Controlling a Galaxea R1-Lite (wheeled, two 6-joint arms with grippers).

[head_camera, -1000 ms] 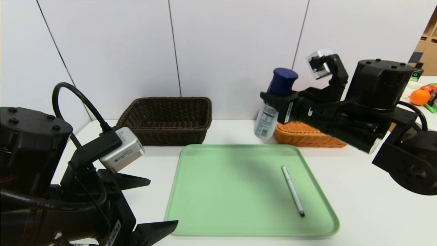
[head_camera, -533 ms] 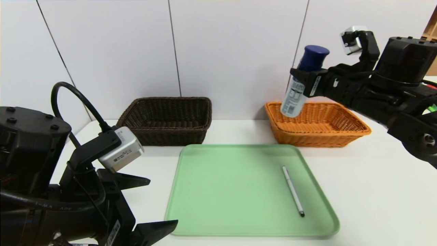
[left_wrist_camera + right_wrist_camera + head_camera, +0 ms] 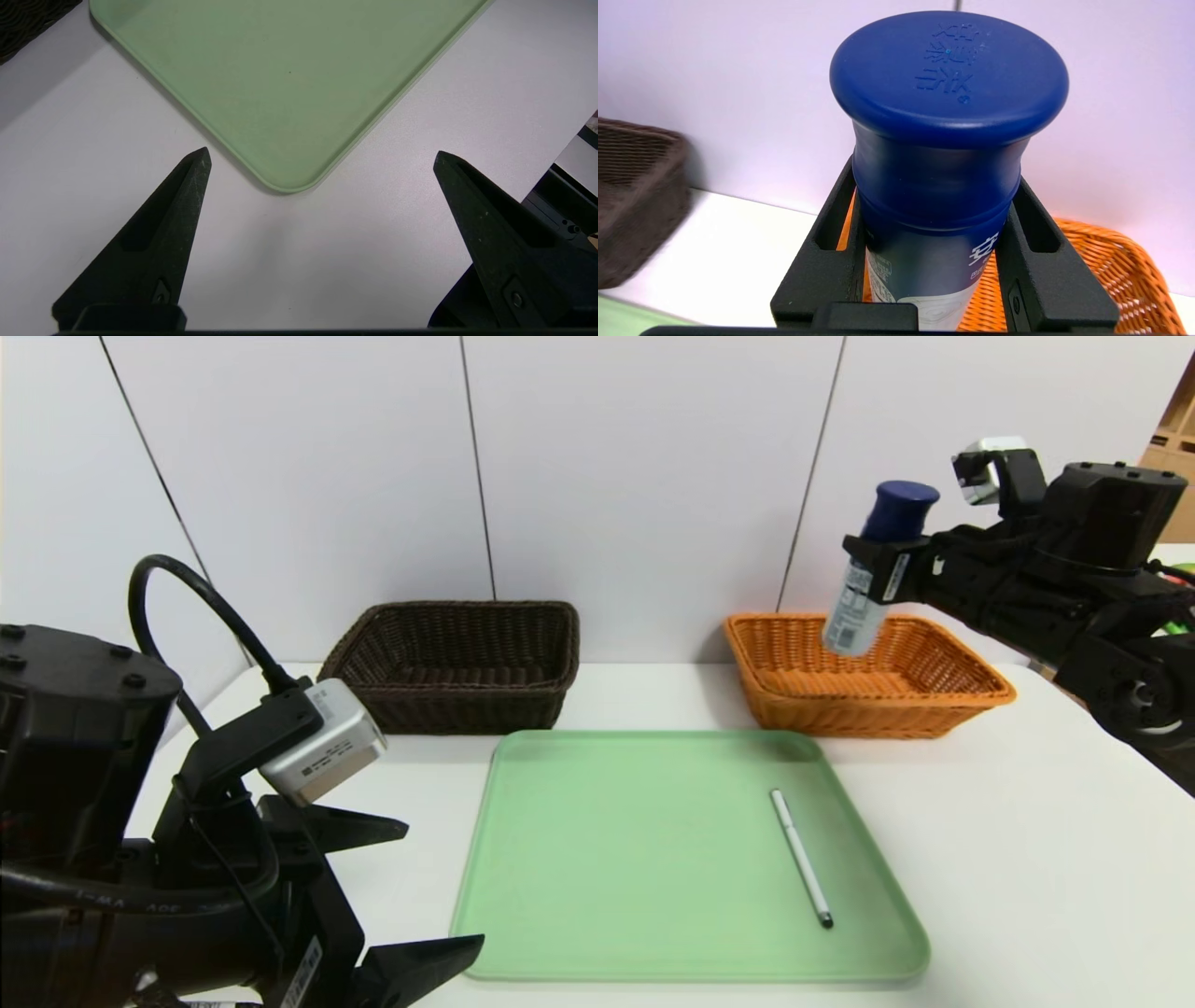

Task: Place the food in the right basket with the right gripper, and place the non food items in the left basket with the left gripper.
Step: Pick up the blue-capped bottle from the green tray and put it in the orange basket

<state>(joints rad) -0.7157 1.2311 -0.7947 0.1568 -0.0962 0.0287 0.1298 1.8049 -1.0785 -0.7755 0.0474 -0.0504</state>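
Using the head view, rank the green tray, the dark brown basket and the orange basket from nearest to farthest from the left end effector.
From the left end effector:
1. Green tray: just to its right.
2. Dark brown basket: at the back, left side.
3. Orange basket: at the back, right side.

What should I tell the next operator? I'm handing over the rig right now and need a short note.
Right hand: shut on the canister, held up over the orange basket.
Left hand: open and empty, near the green tray's corner.
Pen: on the tray.
Done: canister gripped and lifted.
Left: canister into the orange basket, pen into the dark brown basket.
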